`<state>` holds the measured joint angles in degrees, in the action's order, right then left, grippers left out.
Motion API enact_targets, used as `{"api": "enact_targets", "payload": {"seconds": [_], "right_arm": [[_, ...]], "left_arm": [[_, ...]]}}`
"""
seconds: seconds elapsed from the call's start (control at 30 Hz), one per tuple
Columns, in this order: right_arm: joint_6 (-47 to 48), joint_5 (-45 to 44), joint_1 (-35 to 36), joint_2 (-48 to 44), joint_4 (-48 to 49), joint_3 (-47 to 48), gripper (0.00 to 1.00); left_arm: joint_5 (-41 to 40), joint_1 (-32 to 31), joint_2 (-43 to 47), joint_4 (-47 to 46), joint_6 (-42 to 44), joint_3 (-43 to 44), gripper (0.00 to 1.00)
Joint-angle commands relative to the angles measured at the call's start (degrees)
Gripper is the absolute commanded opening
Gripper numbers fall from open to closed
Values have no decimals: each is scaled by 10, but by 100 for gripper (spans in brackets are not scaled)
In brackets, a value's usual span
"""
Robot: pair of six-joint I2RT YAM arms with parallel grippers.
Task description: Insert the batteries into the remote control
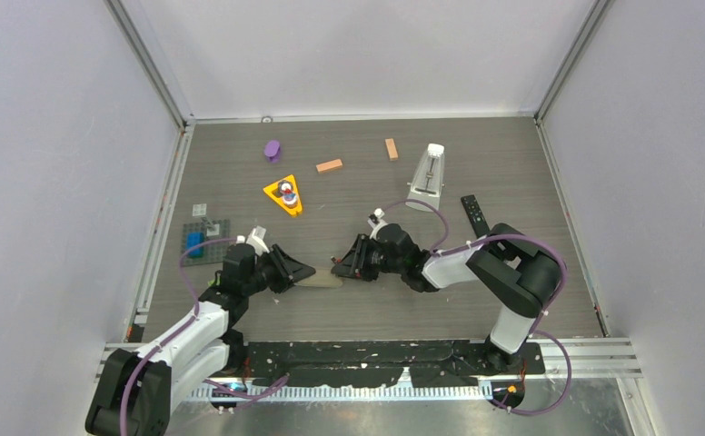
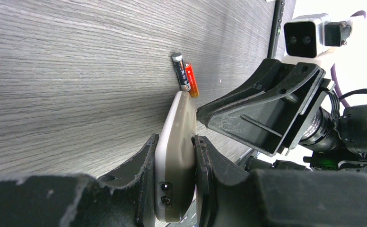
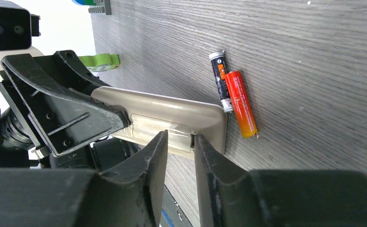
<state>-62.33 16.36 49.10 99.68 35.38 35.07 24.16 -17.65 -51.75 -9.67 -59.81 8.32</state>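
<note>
A beige remote control (image 2: 174, 156) stands on its long edge on the table, and my left gripper (image 2: 174, 138) is shut on its near end. Two batteries lie side by side on the table at its far end, one dark (image 3: 220, 80) and one red-orange (image 3: 241, 103), the orange one almost touching the remote's corner. My right gripper (image 3: 180, 137) faces the remote (image 3: 172, 111) from the other side. Its jaws stand a narrow gap apart, tips against the lower edge of the battery cover (image 3: 160, 127), with nothing between them. From above, both grippers meet over the remote (image 1: 322, 281).
A black remote (image 1: 474, 214) lies at the right, beside a white upright object (image 1: 428, 177). Further back are two orange blocks (image 1: 329, 165), a purple piece (image 1: 273, 150) and a yellow triangle (image 1: 284, 195). A grey baseplate (image 1: 205, 241) sits at the left.
</note>
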Motion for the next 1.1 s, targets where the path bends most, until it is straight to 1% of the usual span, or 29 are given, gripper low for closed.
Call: {"api": "enact_targets", "payload": {"seconds": [0.0, 0.17, 0.4, 0.47, 0.63, 0.83, 1.07], "right_arm": [[8, -16, 6, 12, -42, 16, 36], [9, -19, 6, 13, -62, 20, 46], [2, -3, 6, 28, -63, 26, 50], [-10, 8, 5, 36, -42, 22, 50], [-60, 44, 1, 59, 56, -4, 50], [-97, 64, -1, 78, 133, -19, 49], [-153, 82, 0, 115, 250, -31, 48]], "left_arm": [[-36, -4, -14, 73, 33, -22, 0], [-36, -4, -14, 74, 33, -23, 0], [-34, -4, -19, 70, 33, -23, 0], [-33, -4, -19, 69, 33, -22, 0], [-30, -3, -24, 64, 32, -23, 0], [-28, -4, -29, 56, 30, -25, 0], [-26, -4, -38, 51, 30, -27, 0]]}}
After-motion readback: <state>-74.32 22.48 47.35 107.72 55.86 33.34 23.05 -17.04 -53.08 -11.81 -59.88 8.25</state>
